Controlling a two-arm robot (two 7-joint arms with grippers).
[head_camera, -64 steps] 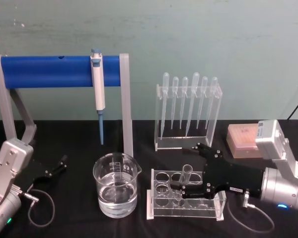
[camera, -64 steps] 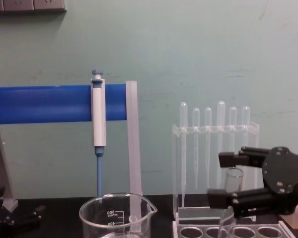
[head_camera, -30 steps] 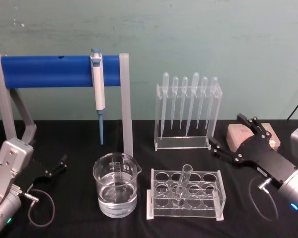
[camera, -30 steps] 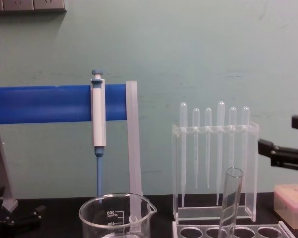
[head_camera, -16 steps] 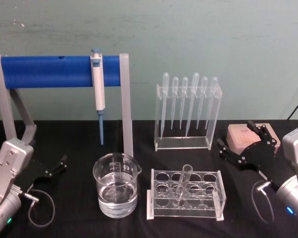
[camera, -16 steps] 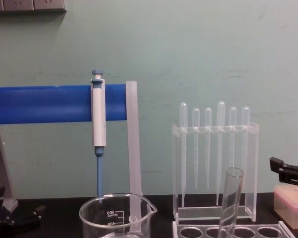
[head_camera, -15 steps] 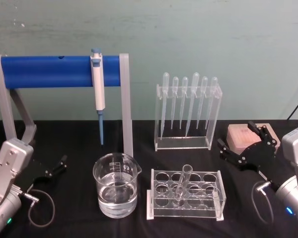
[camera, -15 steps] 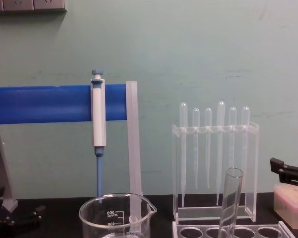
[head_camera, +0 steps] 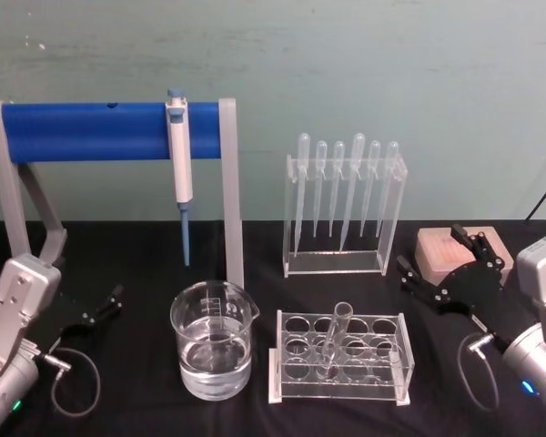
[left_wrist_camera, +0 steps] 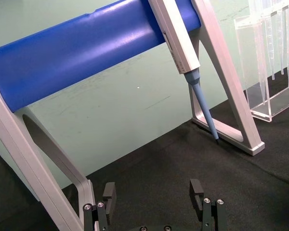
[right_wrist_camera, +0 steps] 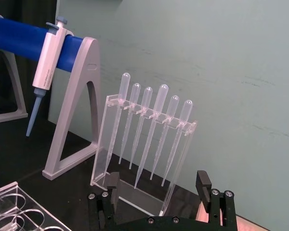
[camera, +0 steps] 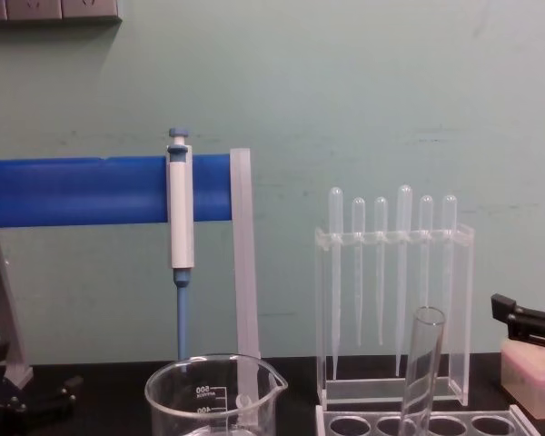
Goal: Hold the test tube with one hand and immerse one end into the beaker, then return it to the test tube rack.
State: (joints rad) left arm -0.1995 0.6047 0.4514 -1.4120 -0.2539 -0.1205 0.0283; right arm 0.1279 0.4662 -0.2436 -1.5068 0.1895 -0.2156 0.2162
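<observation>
Left gripper (head_camera: 102, 308): parked at 8 o'clock on the black table (head_camera: 146, 410), jaws spread wide, holding nothing.
Beaker (head_camera: 213, 350): near centre, at 7 o'clock, part full of clear liquid, just left of the rack.
Rack (head_camera: 341, 357): clear, at 6 o'clock, round holes in two rows.
Tube (head_camera: 334, 339): stands in the rack, leaning, open rim up, free of both grippers.
Right gripper (head_camera: 432, 276): at 4 o'clock, well apart from the tube, jaws wide and empty, in front of a pink box (head_camera: 437, 252).
Pipettes (head_camera: 346, 187): six, hanging in a clear stand at 1 o'clock.
Pipettor (head_camera: 179, 164): hangs on the blue bar (head_camera: 91, 130) at 11 o'clock, farthest back.
</observation>
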